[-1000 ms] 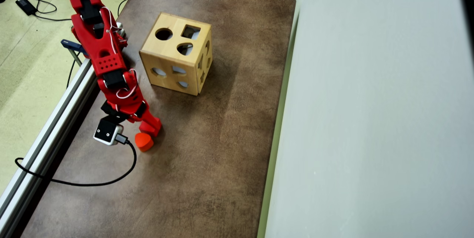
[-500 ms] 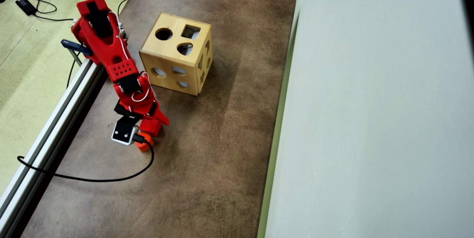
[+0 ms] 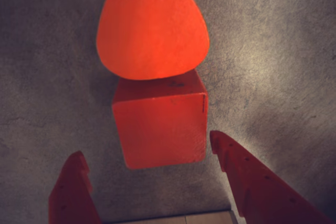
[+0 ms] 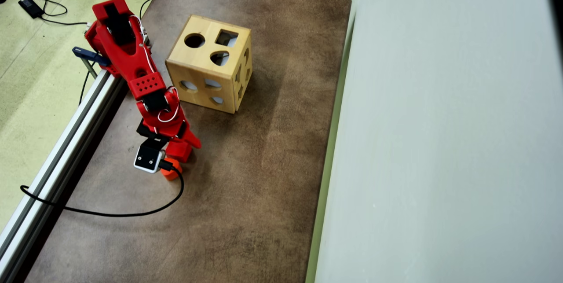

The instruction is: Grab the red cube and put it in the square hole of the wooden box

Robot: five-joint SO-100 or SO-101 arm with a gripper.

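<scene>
In the wrist view the red cube point(image 3: 160, 127) lies on the brown table top, touching a rounded red-orange block point(image 3: 152, 24) just beyond it. My gripper point(image 3: 146, 146) is open, its red fingers point(image 3: 252, 182) on either side of the cube's near edge. The right tip sits close to the cube's corner and the left tip stands apart from it. In the overhead view the gripper point(image 4: 173, 162) partly covers the cube, and only part of the rounded block point(image 4: 172, 174) shows. The wooden box point(image 4: 200, 76) stands farther back, with the square hole point(image 4: 226, 38) in its top face.
The box top also has a round hole point(image 4: 194, 40) and a curved teardrop hole point(image 4: 219, 58). A black camera cable point(image 4: 110, 212) loops over the table to the left. A metal rail point(image 4: 57, 151) runs along the table's left edge and a pale wall point(image 4: 440, 142) along its right.
The arm swung to the right in the overhead view and brought the gripper over the two red blocks. In the last half second it barely moved.
</scene>
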